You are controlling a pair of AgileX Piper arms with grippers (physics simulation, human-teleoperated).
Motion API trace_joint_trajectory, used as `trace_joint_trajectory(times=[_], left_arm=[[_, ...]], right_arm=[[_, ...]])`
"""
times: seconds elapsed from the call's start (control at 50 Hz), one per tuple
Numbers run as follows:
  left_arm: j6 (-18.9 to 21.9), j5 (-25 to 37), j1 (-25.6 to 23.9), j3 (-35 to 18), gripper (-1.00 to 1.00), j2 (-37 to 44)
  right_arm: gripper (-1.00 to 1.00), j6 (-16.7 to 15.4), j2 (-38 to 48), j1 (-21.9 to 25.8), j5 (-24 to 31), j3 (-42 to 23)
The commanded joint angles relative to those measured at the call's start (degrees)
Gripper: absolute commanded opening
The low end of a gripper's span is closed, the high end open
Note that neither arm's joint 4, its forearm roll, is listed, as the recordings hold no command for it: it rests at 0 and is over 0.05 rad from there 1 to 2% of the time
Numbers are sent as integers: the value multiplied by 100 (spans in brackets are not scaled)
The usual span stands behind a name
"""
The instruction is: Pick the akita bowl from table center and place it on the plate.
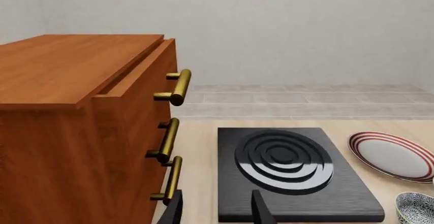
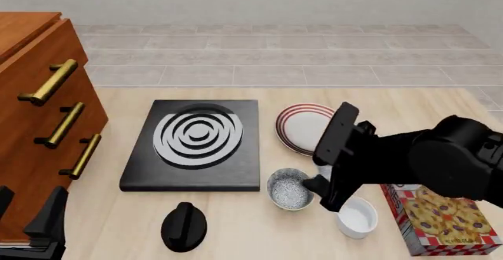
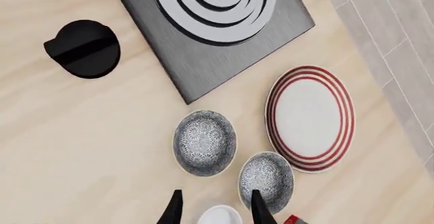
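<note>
The right gripper [image 3: 215, 209] hangs open and empty above the akita bowl [image 3: 205, 142], which lies just ahead of its fingertips. The left gripper [image 1: 215, 211], also open and empty, sits far off by the wooden drawer cabinet [image 1: 74, 132], so the right arm is nearer to carry the bowl to the plate [image 3: 310, 118].

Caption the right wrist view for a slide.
Open right gripper hovers above two akita bowls beside the striped plate.

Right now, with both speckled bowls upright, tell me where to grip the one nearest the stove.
Grip the akita bowl by its rim from above, jaws astride the wall: it sits upright, mouth open. Use the side away from its twin, which lies close.
</note>
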Motion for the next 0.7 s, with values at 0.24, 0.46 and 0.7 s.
trace_joint_trajectory(times=[0.24,0.46,0.7], left_arm=[[-1,0,0,0,100,1],[0,0,-1,0,100,0],[1,0,1,0,100,0]], right_arm=[[100,-334,1399,552,277,-635],[100,-319,1842,671,156,-606],[100,-285,2051,675,33,-516]])
